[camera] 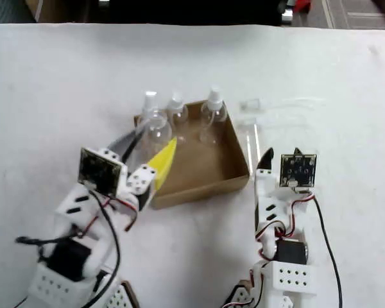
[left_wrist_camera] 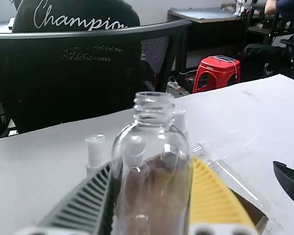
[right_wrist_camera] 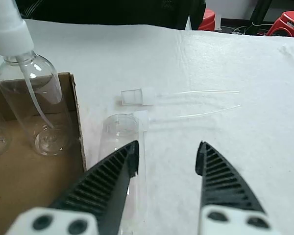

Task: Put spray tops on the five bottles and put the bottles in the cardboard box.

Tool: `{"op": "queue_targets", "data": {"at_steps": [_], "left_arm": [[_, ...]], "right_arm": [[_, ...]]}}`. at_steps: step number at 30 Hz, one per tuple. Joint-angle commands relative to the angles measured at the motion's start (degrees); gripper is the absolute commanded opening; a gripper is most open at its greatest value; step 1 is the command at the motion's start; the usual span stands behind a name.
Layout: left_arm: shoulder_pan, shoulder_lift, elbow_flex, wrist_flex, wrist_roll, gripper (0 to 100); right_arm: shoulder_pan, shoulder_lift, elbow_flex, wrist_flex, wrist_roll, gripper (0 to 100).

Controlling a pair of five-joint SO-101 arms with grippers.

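My left gripper (camera: 155, 138), with one grey and one yellow finger, is shut on a clear open-necked bottle (left_wrist_camera: 152, 166) with no spray top. It holds the bottle upright over the far left part of the cardboard box (camera: 205, 173). Three clear bottles with white spray tops (camera: 149, 106) (camera: 176, 109) (camera: 213, 112) stand along the box's far side. My right gripper (right_wrist_camera: 166, 156) is open just right of the box. Another bare bottle (right_wrist_camera: 120, 142) lies on the table in front of it, beside the box wall. Two loose spray tops (right_wrist_camera: 137, 95) (right_wrist_camera: 142, 117) with long tubes lie beyond.
The box wall (right_wrist_camera: 78, 117) stands close to the lying bottle. The right arm's black finger (left_wrist_camera: 289, 176) appears at the edge of the left wrist view. White tabletop (camera: 346, 96) stretches to the right; a dark chair (left_wrist_camera: 88, 63) stands past the far edge.
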Motion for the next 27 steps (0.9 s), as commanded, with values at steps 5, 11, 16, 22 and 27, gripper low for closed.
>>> {"op": "queue_targets", "data": {"at_steps": [5, 11, 16, 22, 27], "left_arm": [[0.48, -1.27, 13.8, -24.44, 2.81, 8], [1.1, -1.27, 17.67, -32.18, -0.44, 8], [2.24, -1.19, 18.2, -34.37, 0.97, 7], [2.51, -0.13, 18.99, -34.81, 2.55, 7], [2.33, 9.19, 13.45, -37.63, 2.9, 7]], "right_arm": [[-1.01, -0.66, -0.44, -1.36, 0.62, 17.3], [-1.71, -0.66, -0.44, -1.36, 0.62, 17.3], [-1.54, -0.66, -0.44, -1.36, 0.62, 17.3], [-1.54, -0.66, -0.44, -1.36, 0.62, 17.3], [-1.63, -0.66, -0.44, -1.36, 0.62, 17.3]]}}
